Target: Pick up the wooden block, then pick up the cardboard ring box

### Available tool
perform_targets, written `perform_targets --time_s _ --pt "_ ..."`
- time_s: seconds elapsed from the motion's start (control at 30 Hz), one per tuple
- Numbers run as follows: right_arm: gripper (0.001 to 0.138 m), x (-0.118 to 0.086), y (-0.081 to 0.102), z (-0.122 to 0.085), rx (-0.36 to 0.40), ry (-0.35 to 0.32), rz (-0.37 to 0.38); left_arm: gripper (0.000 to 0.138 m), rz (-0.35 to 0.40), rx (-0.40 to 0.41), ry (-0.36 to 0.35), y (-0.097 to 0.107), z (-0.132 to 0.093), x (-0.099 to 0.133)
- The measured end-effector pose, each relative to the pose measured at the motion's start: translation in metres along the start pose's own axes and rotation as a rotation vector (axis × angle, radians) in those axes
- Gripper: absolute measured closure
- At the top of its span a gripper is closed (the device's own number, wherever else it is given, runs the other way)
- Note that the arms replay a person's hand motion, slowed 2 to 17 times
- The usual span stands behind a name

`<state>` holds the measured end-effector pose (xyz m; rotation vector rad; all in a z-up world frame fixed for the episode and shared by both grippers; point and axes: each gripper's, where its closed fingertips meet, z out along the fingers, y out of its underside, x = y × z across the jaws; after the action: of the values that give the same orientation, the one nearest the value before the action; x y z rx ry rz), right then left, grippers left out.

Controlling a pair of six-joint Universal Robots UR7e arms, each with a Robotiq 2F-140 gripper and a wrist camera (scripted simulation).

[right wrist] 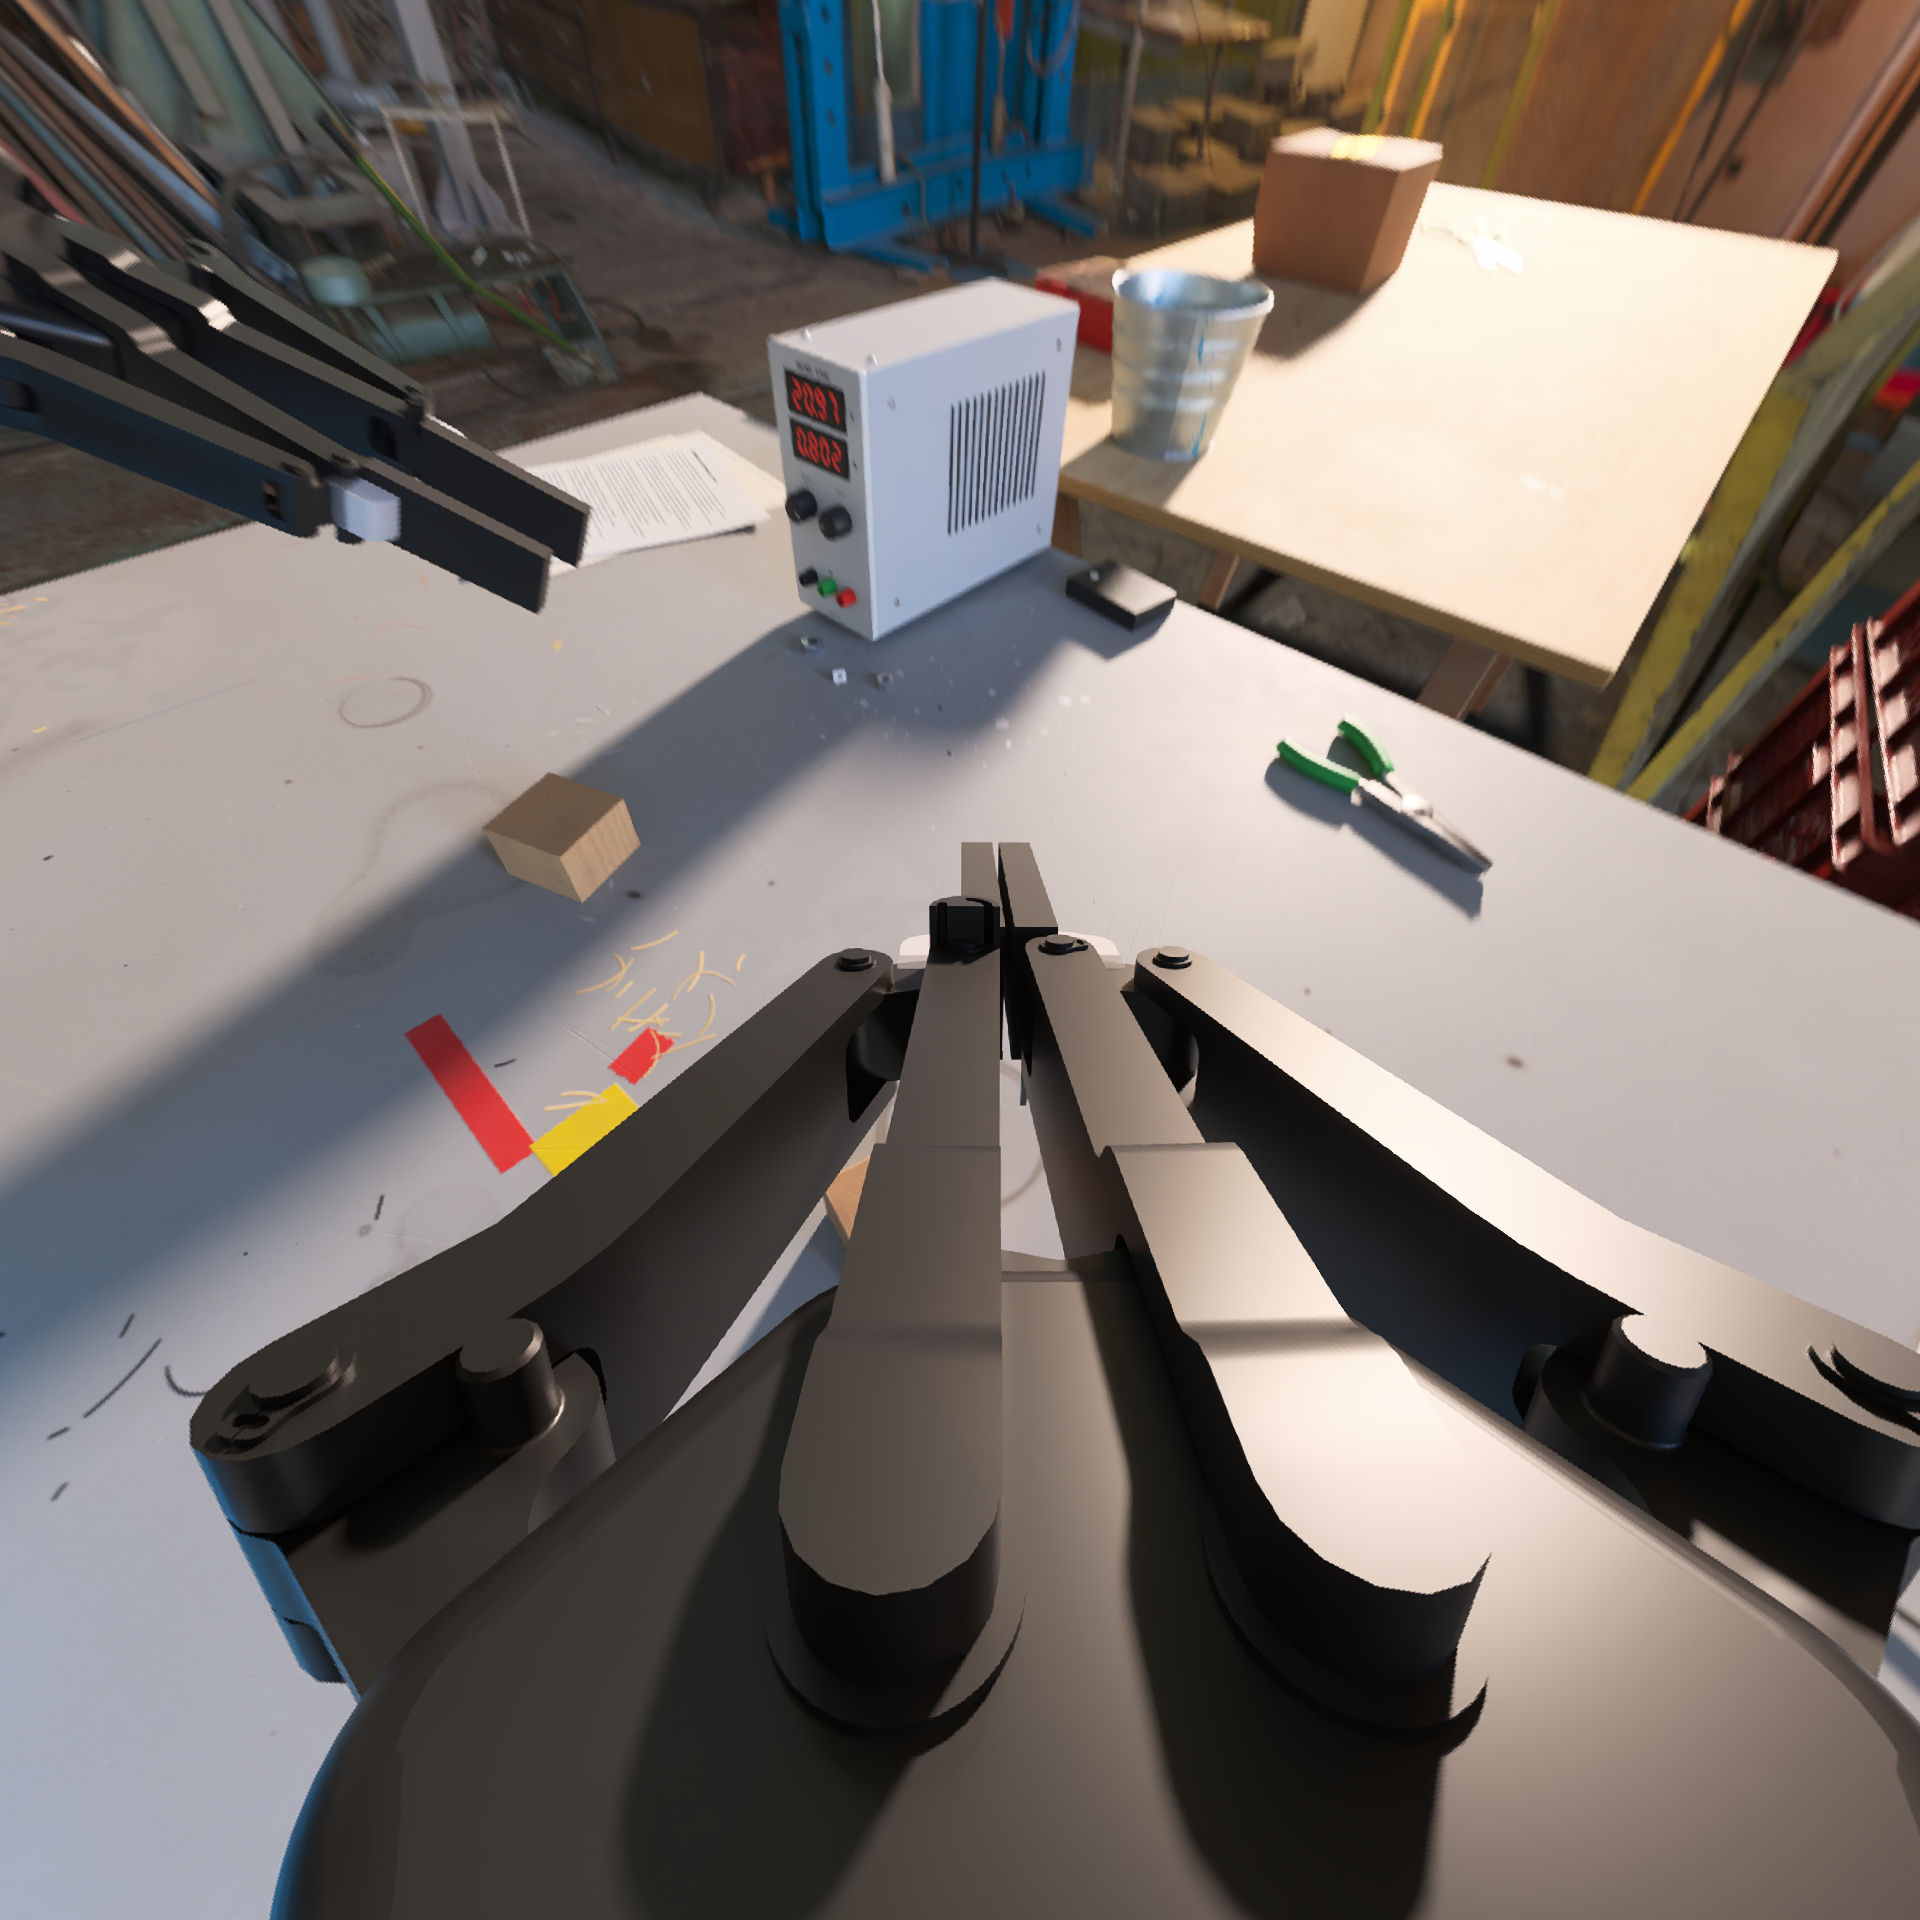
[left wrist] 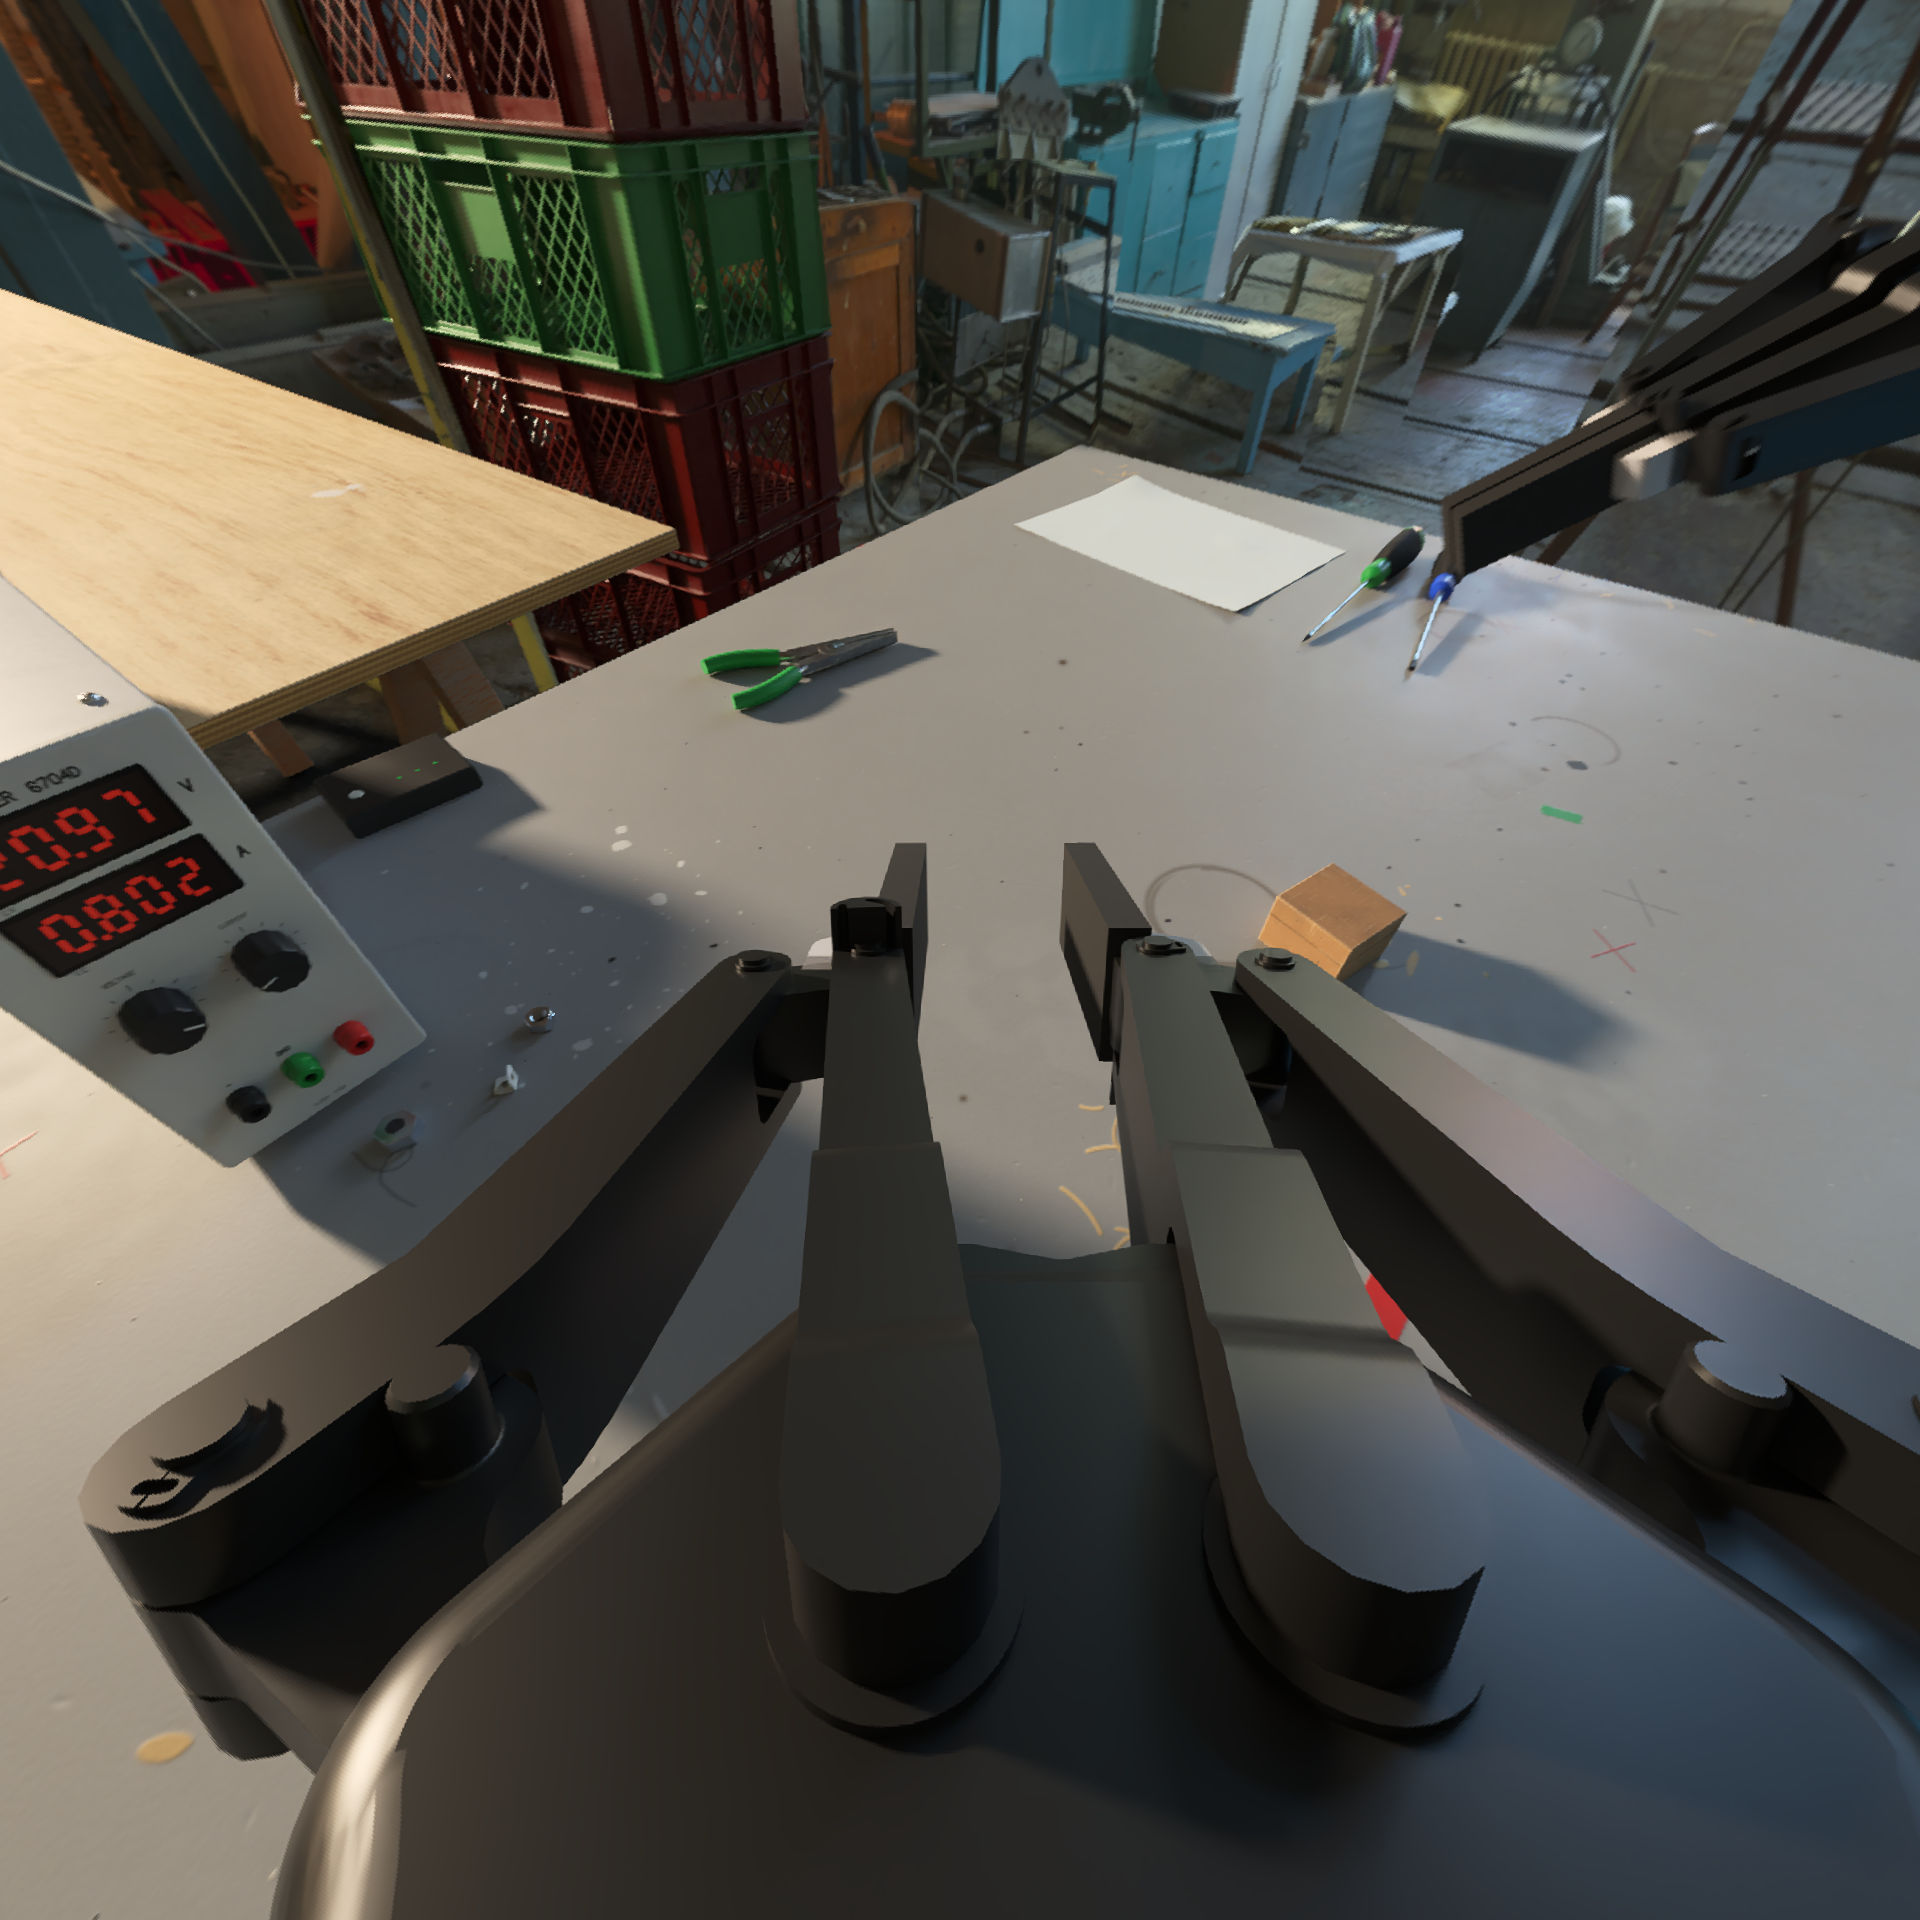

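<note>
On the grey worktable [left wrist: 1195, 727] nothing is picked up yet, as far as I can see. Small light-brown cardboard ring box sits flat on the table surface, untouched, just right of the left gripper [left wrist: 992, 894] tips in the left wrist view and partly hidden behind its right finger linkage. Left gripper is part-open, clear gap between the finger pads, nothing in it; it hangs above the table pointing past the box, not lined up on it. Right gripper [right wrist: 1006, 883] has its fingers pressed together, no gap visible, and I see nothing clamped there. From the right wrist view the wooden block [right wrist: 562, 834] lies well to the left of the right fingertips, apart from both grippers. Cardboard ring box: a tan sliver [right wrist: 850, 1195] of it shows under the right gripper's linkage. A brown cardboard box [right wrist: 1343, 208] stands on the plywood side table [right wrist: 1507, 436] beside a galvanised metal bucket [right wrist: 1184, 358]. Other clutter: white bench power supply with red readouts [right wrist: 925, 457], green-handled pliers [left wrist: 795, 663], two screwdrivers [left wrist: 1369, 582], white paper sheet [left wrist: 1179, 540]. My read: step one is at approach stage at best, both picks are left.
</note>
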<state>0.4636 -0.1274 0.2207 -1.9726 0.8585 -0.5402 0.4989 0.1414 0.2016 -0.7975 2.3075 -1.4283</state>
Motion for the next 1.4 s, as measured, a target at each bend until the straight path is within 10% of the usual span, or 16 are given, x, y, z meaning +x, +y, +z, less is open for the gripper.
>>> perform_targets --time_s 0.43,1.4 --pt "0.129 -0.001 -0.024 -0.041 0.217 -0.102 -0.113 0.097 0.063 -0.087 -0.131 0.011 0.006 -0.015" --pt "0.109 0.043 0.034 -0.021 0.08 -0.216 -0.044 0.095 0.166 -0.394 -0.138 0.062 0.028 -0.012"
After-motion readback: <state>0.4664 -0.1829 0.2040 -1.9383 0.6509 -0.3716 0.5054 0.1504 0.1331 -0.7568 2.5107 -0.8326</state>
